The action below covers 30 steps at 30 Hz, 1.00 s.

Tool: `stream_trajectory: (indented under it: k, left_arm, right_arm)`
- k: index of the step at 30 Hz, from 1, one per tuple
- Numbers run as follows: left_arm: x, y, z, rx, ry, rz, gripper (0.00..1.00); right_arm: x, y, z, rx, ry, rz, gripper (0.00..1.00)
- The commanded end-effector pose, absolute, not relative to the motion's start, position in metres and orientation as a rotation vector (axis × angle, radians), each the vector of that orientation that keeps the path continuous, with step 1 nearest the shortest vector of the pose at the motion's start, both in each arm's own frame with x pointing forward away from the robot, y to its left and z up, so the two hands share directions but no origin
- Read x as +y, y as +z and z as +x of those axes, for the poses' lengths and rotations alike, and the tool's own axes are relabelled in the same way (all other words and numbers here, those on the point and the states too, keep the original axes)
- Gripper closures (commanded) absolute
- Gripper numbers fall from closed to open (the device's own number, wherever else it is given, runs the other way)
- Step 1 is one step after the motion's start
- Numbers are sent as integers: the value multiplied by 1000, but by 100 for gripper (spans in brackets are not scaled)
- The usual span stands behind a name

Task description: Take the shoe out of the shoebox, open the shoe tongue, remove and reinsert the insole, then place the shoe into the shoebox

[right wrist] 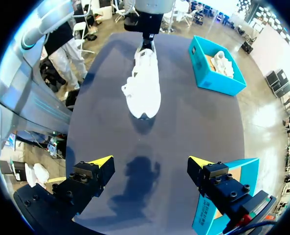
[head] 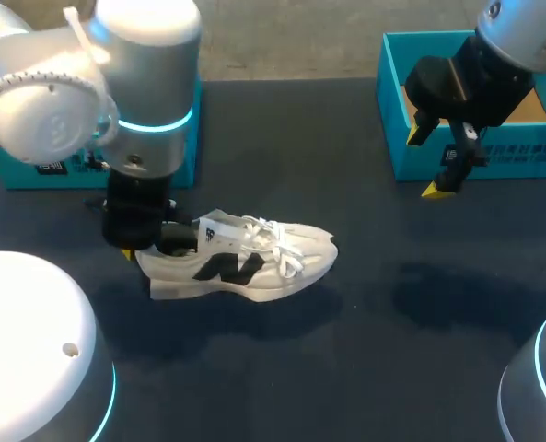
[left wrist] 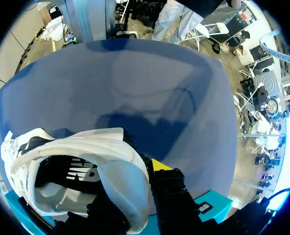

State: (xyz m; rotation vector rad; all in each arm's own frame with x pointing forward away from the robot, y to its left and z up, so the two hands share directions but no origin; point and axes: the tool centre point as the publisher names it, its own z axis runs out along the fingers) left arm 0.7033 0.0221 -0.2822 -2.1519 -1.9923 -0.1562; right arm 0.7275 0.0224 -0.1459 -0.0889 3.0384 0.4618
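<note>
Laces [head: 277,241] are lying loosely across the front of a white low-top sneaker with a black side logo [head: 245,265]. The sneaker is hanging in the air above the middle of the dark matte worktop [head: 392,368], with its toe pointing toward the right arm's side. The left gripper [left wrist: 132,181] is standing over the heel and pinching the padded heel collar. One finger is reaching down inside the sneaker's opening while the other, its yellow tip showing, is pressing against the outside. The right gripper [right wrist: 149,169] is hanging well apart from the sneaker with its fingers spread wide, hovering above the worktop just in front of a teal open-topped cardboard shoebox [head: 392,129] at the far right. A second teal cardboard box [right wrist: 218,84] is resting at the far left, behind the left arm, and is holding something white and crumpled that I cannot make out.
</note>
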Motion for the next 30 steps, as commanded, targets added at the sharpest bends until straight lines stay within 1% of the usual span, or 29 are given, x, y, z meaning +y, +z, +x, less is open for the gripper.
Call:
stream_trajectory:
  k: [1, 13, 22, 30]
  left_arm:
    - [18, -296, 705, -1999, -148, -2144, 100]
    - [8, -326, 704, -1991, -142, -2156, 100]
    - [-4, -361, 705, -1989, -173, -2155, 100]
    - [-6, -381, 704, -2014, -186, -2168, 100]
  right_arm:
    - [24, -147, 729, 3041, 457, -87, 0]
    - [24, -147, 729, 3041, 457, -87, 0]
    - [24, -147, 729, 3041, 457, -87, 0]
    - [24, -147, 729, 3041, 457, -87, 0]
